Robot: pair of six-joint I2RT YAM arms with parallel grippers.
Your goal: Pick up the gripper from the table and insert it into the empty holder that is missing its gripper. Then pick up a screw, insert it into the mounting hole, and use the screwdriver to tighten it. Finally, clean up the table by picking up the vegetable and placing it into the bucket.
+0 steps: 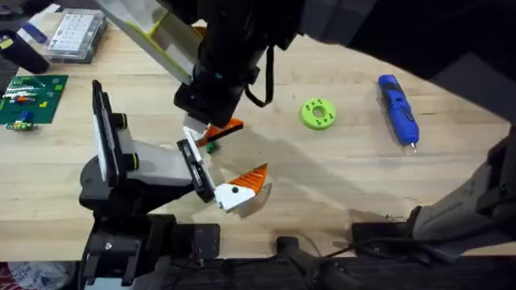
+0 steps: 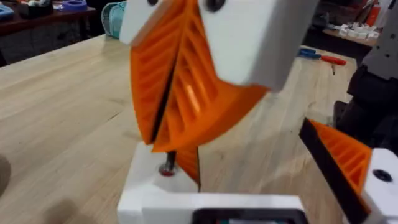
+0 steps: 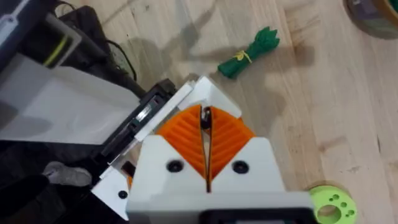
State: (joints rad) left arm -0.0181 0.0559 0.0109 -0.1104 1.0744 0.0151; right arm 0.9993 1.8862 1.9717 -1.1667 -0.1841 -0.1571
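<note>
**A:** What does the overhead view add?

**B:** The whole tabletop [image 1: 339,177], light wood planks. The blue screwdriver [image 1: 399,109] lies far right, its long axis running far to near and its tip toward the near edge. A lime disc [image 1: 317,113] sits mid-table, with a circuit board [image 1: 32,97] and a clear parts box [image 1: 76,36] at far left.

**A:** And the orange wedge?

**B:** The wedge [image 1: 248,181] sits on its white base at the near end of the left end effector [image 1: 205,165], with its tip pointing far and right. That end effector is open.

**A:** The wrist views?

**B:** The right wrist view shows the right end effector [image 3: 205,115] with its orange pads pressed together on a thin dark screw [image 3: 205,119]. A green vegetable [image 3: 249,53] lies just beyond. The left wrist view shows those pads from the front, above a white block [image 2: 155,183].

**A:** The room?

**B:** Other benches with tools stand behind.
</note>
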